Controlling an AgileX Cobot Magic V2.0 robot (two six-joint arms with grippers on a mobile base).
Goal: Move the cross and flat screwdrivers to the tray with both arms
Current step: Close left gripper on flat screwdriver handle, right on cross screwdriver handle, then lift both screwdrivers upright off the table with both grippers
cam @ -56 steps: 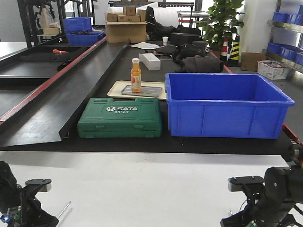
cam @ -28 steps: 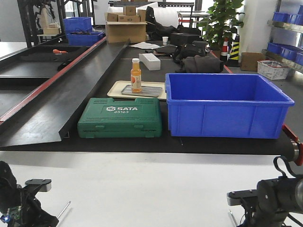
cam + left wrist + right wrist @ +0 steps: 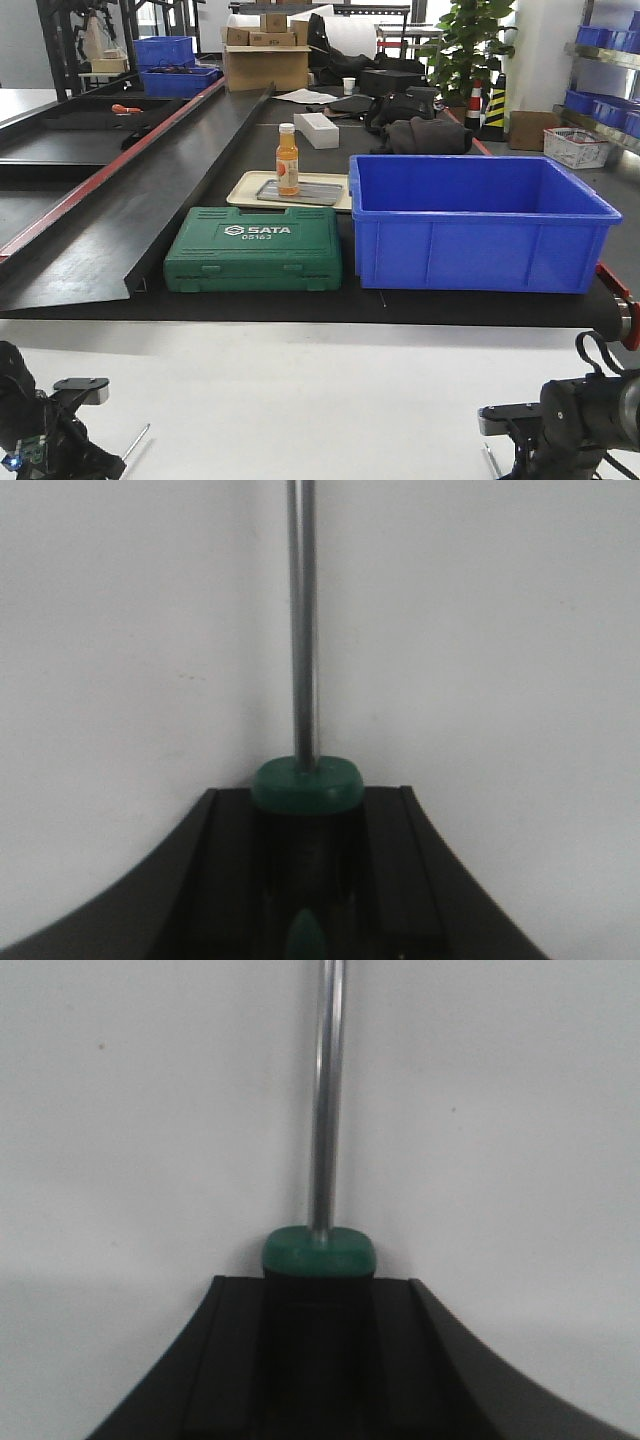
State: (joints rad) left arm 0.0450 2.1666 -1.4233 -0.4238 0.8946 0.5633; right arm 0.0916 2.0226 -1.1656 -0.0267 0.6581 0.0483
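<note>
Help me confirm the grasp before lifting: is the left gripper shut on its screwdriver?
Shut: fingers of the left gripper hug the screwdriver handle, no gap visible.

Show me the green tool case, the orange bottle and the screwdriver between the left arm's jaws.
green tool case (image 3: 253, 250): front view, middle of its lid.
orange bottle (image 3: 287, 165): front view, on its body.
screwdriver (image 3: 302, 630): left wrist view, on its steel shaft.

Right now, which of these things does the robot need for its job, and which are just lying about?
For the job:
left screwdriver, in the left hand
right screwdriver, in the right hand
steel tray

Lying about:
green toolcase
blue bin
orange bottle
cream tray
cardboard box
plant
</note>
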